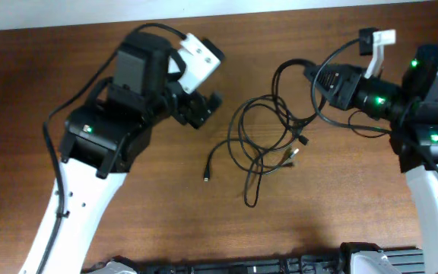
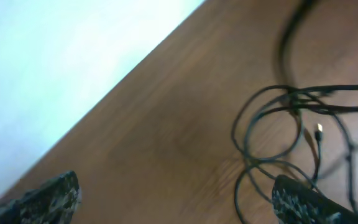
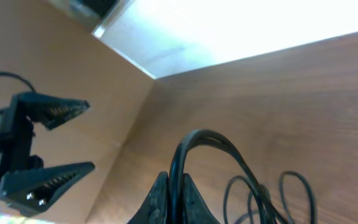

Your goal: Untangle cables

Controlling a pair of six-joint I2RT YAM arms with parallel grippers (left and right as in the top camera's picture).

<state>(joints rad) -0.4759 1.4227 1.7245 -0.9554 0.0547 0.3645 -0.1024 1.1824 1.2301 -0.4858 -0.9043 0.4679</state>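
The left arm (image 1: 78, 205) reaches in from the lower left, its wrist angled up and to the right. The left end effector (image 1: 204, 112) hovers with its fingers (image 2: 51, 198) spread wide and nothing between them. The right arm (image 1: 432, 198) rises along the right side and turns leftward at the wrist. The right end effector (image 1: 310, 74) is pressed closed, pinching a loop of the cables (image 3: 204, 132).

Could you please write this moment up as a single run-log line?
left gripper: open, holding nothing | right gripper: shut on cable loop | cables: tangled on table
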